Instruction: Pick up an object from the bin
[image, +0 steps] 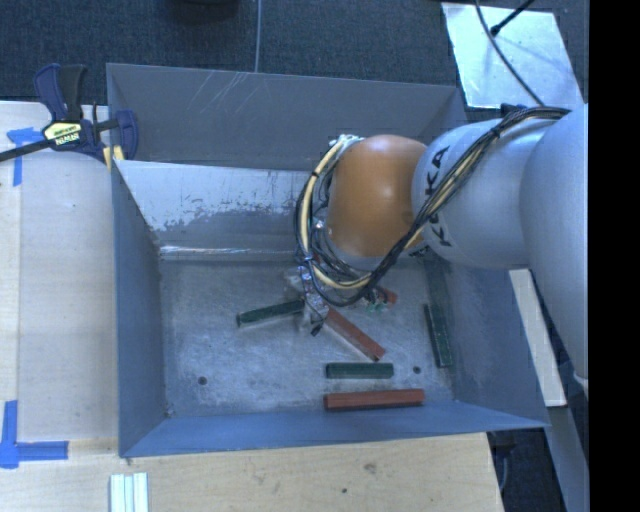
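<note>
Green and red-brown sticks in a grey bin

The grey metal bin (140, 330) has a paler, scuffed floor. It holds three flat dark green sticks (270, 314) and three flat reddish-brown sticks (374, 400). The rounded wrist cover (370, 195) is glossy orange-brown, the looped cables (345, 282) look yellow and black, and the smooth arm shell (500, 200) is silver-grey.

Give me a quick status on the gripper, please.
Gripper low at centre of bin. Over right end of dark green stick. Red-brown stick close beside.

Slim dark green stick (268, 315) lies flat mid-floor, slanting slightly up toward the right.
</note>
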